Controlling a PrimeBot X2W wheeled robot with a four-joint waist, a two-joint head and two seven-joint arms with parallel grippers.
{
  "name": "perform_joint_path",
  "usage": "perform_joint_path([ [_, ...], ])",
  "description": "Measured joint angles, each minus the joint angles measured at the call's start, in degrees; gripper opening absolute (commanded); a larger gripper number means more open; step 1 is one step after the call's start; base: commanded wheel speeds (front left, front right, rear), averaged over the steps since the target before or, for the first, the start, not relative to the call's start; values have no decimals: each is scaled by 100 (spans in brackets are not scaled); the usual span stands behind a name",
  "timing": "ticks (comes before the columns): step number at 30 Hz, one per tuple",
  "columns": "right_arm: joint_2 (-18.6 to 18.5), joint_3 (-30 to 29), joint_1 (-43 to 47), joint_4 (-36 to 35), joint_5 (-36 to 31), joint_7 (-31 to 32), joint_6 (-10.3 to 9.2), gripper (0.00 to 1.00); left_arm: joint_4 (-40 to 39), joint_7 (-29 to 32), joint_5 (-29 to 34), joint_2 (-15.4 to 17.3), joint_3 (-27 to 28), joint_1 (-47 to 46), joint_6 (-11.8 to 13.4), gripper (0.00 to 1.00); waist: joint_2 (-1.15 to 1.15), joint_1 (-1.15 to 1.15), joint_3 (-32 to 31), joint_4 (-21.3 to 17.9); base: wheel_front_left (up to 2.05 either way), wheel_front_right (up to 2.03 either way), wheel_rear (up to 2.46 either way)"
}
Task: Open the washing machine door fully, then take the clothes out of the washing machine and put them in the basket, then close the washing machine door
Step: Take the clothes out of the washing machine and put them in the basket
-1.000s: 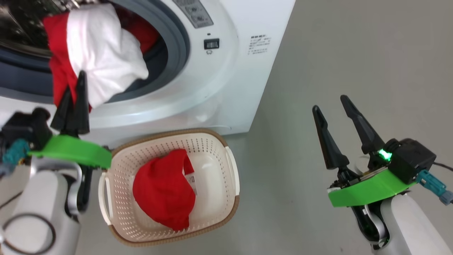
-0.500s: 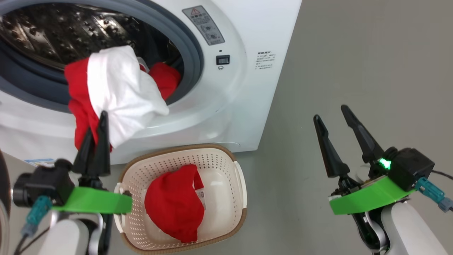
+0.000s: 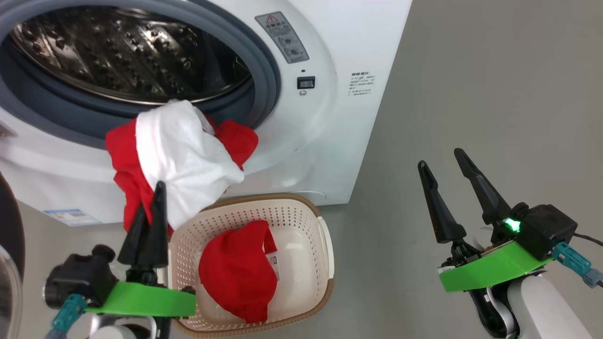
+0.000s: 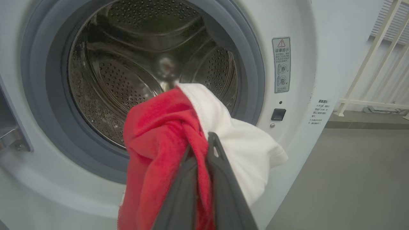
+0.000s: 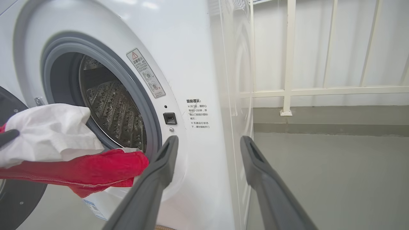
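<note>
One red garment (image 3: 235, 273) lies in your cream perforated basket (image 3: 264, 212); at eleven o'clock, your left gripper (image 3: 150, 197) clamps red-and-white cloth (image 3: 183, 155); release awaits.

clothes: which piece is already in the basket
The plain red piece, lying on the floor of the basket. The other bundle, red and white, is clamped in the left gripper and hangs before the washing machine opening.

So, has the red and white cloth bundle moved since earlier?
Yes: the clothes came outward and down across the grey rubber ring, toward the cream plastic basket.
</note>
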Motion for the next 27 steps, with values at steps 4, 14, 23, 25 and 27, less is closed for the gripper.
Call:
perform_joint_path([
  [4,-5,8,-19,-5,0,0,0,100,342,94,-221,-99,-55,-9,-87,0,0,0,151,7,0,0,0],
  [14,-81,31,-158,-15,-1,0,0,100,2369,-15,-878,-539,15,-577,-595,0,0,0,520,44,0,0,0],
  [23,-118,70,-297,-30,-11,0,0,100,4317,-59,-1035,-715,85,-1251,-923,0,0,0,844,14,0,0,0],
  [25,-118,74,-322,-25,-12,0,0,100,4677,-59,-1035,-730,93,-1428,-1005,0,0,0,931,-2,0,0,0],
  [27,-113,77,-371,-19,-18,0,0,100,4967,-62,-1036,-733,120,-1584,-1020,0,0,0,1015,-25,0,0,0],
])
